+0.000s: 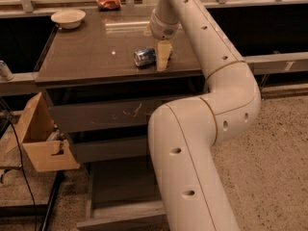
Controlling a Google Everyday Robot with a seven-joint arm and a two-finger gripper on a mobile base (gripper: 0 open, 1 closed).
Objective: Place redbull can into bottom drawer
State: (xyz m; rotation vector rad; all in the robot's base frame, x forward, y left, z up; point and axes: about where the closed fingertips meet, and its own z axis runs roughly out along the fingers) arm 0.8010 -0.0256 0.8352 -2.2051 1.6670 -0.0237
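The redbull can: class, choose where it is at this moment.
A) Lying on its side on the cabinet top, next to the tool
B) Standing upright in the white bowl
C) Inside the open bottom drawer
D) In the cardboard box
A: the redbull can lies on its side on the cabinet top, next to the tool; the bottom drawer is pulled out, with no can showing in it.

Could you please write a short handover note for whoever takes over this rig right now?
Gripper: low over the cabinet top, right beside the redbull can; a grasp cannot be confirmed.
Redbull can: lying on its side near the top's front edge, not lifted.
Bottom drawer: pulled out.
Done: drawer open, arm at the can.
Left: secure the can, lift it, carry it down and release it in the bottom drawer.
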